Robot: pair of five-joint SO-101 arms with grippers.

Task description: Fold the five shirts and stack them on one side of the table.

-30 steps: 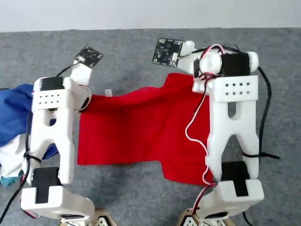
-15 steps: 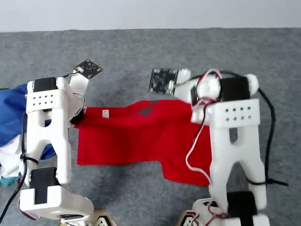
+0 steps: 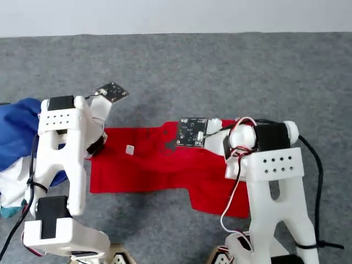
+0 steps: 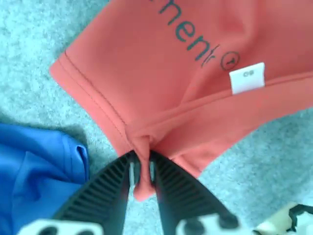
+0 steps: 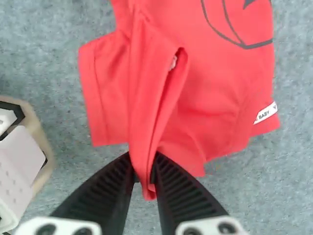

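The red shirt (image 3: 148, 168) lies spread on the grey table (image 3: 192, 66) at the middle of the high view. Its far part is doubled over toward 6 o'clock, so a small white label (image 3: 130, 149) faces up.

The left gripper (image 4: 141, 169) sits at the shirt's 10 o'clock corner. Its black fingers (image 4: 110, 183) are clenched on a pinch of red fabric beside the hem.

The right gripper (image 5: 144, 171) is at the shirt's 2 o'clock edge, fingers (image 5: 107, 183) squeezed on a raised ridge of the same shirt near a sleeve.

A blue shirt (image 3: 16, 129) is bunched at the table's 9 o'clock edge, a strip of table apart from the red one. White cloth (image 3: 11, 187) lies at about 8 o'clock.
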